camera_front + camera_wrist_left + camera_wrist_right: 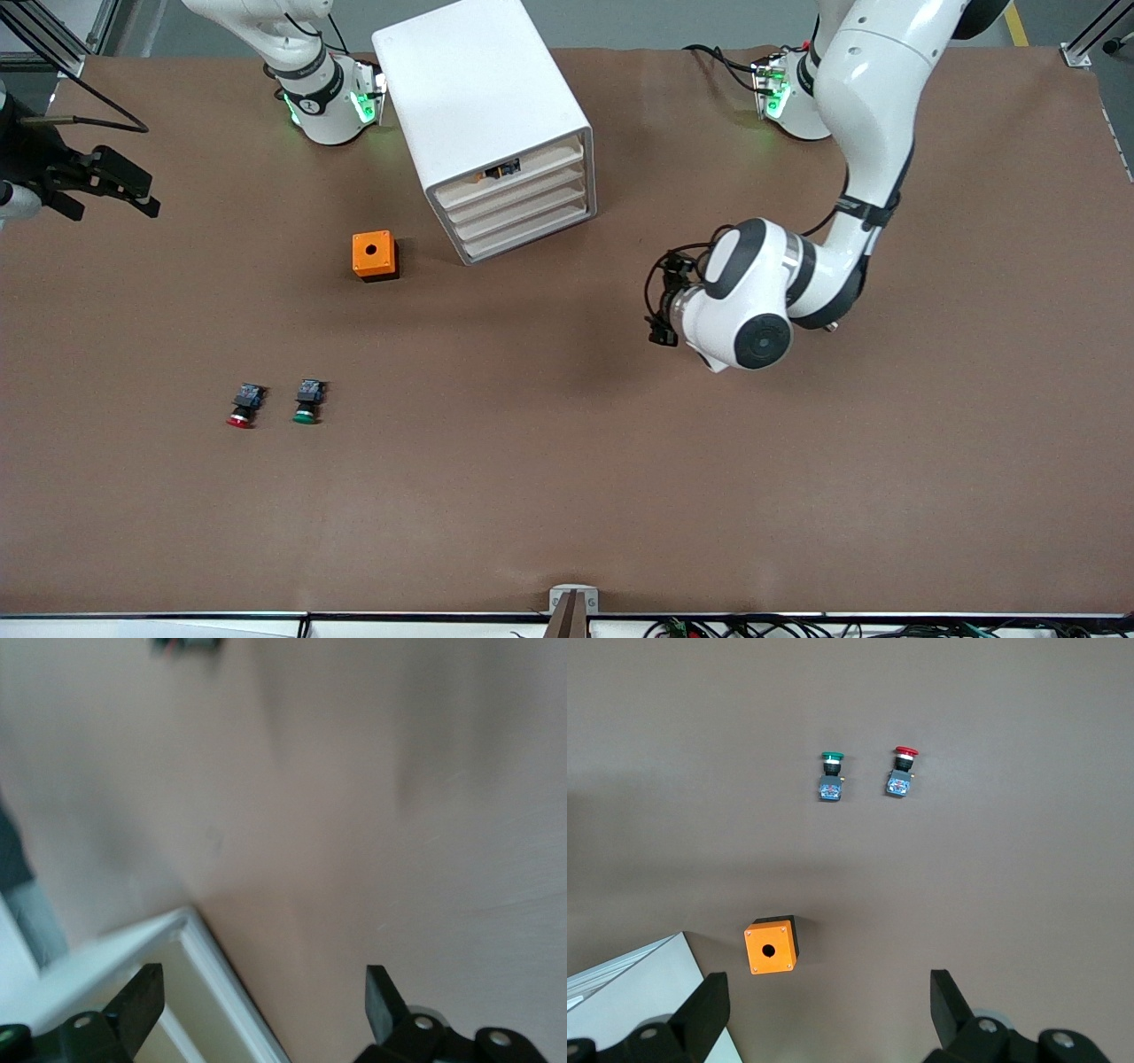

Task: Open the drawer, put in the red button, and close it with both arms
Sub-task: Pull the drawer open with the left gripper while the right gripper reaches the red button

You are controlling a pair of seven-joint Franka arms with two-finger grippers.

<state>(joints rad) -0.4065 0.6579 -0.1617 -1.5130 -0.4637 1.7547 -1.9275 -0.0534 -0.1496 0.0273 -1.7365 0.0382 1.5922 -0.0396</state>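
Observation:
The white cabinet (pixel 483 97) stands near the robots' bases, with all four drawer fronts (pixel 523 208) shut. The red button (pixel 244 406) lies on its side on the brown table, nearer the front camera and toward the right arm's end. It also shows in the right wrist view (pixel 902 771). My left gripper (pixel 663 310) is open and empty, low over the table beside the cabinet's drawer side. In the left wrist view (pixel 261 1001) the cabinet's front corner (pixel 190 930) lies between its fingers. My right gripper (pixel 133 190) is open, empty and high over the table; it shows in the right wrist view (pixel 828 1010).
A green-capped button (pixel 307 401) lies beside the red one, about a button's length apart; it also shows in the right wrist view (pixel 831 775). An orange box with a hole (pixel 375 255) sits beside the cabinet toward the right arm's end, also in the right wrist view (pixel 771 948).

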